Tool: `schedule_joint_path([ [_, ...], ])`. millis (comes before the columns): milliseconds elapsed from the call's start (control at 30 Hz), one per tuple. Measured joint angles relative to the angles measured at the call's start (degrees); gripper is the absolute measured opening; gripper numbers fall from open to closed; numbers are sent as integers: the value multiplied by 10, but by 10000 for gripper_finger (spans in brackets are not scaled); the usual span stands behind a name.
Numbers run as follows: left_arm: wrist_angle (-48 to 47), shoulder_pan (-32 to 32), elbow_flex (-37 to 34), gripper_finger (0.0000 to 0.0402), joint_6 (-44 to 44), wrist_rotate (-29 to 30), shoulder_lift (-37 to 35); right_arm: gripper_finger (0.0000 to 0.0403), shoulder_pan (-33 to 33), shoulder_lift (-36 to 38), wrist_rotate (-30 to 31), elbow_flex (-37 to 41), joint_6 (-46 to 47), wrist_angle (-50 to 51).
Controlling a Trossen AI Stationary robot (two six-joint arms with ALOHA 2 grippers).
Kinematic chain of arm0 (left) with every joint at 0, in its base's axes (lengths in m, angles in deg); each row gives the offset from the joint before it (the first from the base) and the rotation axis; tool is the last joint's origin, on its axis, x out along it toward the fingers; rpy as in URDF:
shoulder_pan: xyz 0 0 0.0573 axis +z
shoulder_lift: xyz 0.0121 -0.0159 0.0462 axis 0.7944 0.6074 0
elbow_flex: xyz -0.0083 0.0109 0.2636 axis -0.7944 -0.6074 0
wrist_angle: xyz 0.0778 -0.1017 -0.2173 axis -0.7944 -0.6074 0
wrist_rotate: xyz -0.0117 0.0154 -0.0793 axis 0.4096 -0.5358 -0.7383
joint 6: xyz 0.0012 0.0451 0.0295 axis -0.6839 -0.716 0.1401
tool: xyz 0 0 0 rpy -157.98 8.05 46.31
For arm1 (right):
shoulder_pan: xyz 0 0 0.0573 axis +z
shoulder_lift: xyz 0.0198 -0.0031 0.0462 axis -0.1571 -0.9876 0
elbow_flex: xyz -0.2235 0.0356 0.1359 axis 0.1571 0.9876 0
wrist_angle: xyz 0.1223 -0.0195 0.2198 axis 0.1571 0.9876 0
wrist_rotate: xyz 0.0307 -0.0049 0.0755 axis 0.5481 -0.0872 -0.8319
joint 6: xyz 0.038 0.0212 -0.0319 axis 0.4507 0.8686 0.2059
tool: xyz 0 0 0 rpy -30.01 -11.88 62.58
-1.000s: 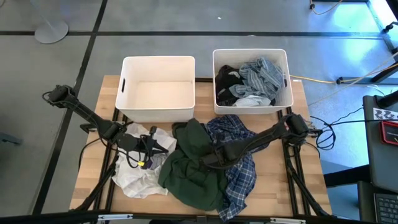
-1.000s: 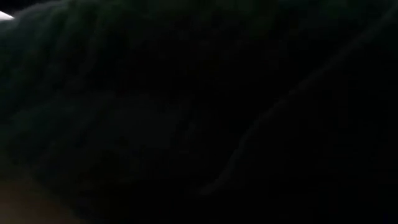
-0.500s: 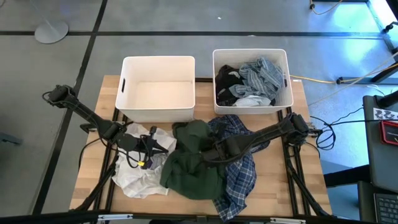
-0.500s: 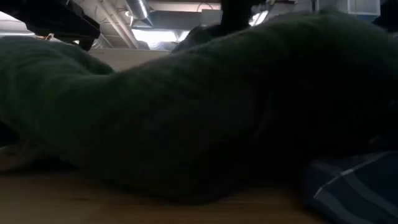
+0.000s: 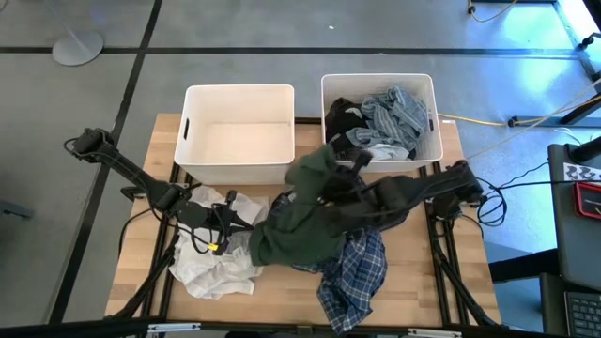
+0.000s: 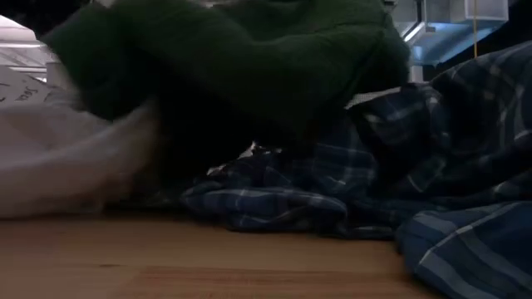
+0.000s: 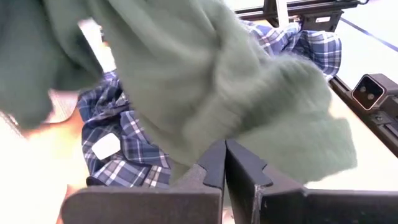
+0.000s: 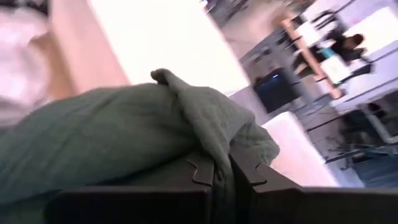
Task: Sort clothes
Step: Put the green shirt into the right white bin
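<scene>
— Which step is in hand?

— I'd call it the carry. The right gripper [image 8: 221, 168] has its fingers pinched together on a fold of the green garment [image 5: 305, 211], and the cloth hangs up off the table [image 5: 141, 225], bunched at the front edge of the full bin [image 5: 434, 103]. The garment's tail trails back toward the plaid shirt [image 5: 352, 272], which lies on the wood on the near side of that bin.

— And the rest of the clothes?

— A white garment [image 5: 221, 268] sits crumpled on the table in front of the empty bin [image 5: 239, 94], which stands just beside the full bin. The full bin already holds dark and pale grey-blue pieces [image 5: 380, 122].

— The left arm?

— It waits. The left gripper [image 7: 224, 165] rests over the white garment with its fingers pressed together on nothing, as the left wrist view shows; beyond them are only the green cloth and the shirt.

— What does the next move call for?

— My judgement: more height, so the trailing end clears the bin's rim and doesn't drag the plaid shirt along. Then travel over whichever bin suits it. The full bin holds the darker pieces, so it looks the likelier home, but that is a guess. Release only once the bulk hangs inside the walls.
</scene>
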State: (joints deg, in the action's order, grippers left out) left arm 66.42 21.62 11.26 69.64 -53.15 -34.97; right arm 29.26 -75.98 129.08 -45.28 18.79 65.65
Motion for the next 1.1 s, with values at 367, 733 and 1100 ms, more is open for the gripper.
schedule_joint_path([
  [367, 0, 0, 0, 1, 0, 0, 0, 18, 0, 51, 165, -102, -110, 3],
  [733, 1, 0, 0, 1, -2, 0, 0, 18, -41, 115, 292, -119, -230, -41],
  [1100, 4, 0, 0, 1, -8, 0, 0, 19, -180, 172, 271, -119, -329, -166],
])
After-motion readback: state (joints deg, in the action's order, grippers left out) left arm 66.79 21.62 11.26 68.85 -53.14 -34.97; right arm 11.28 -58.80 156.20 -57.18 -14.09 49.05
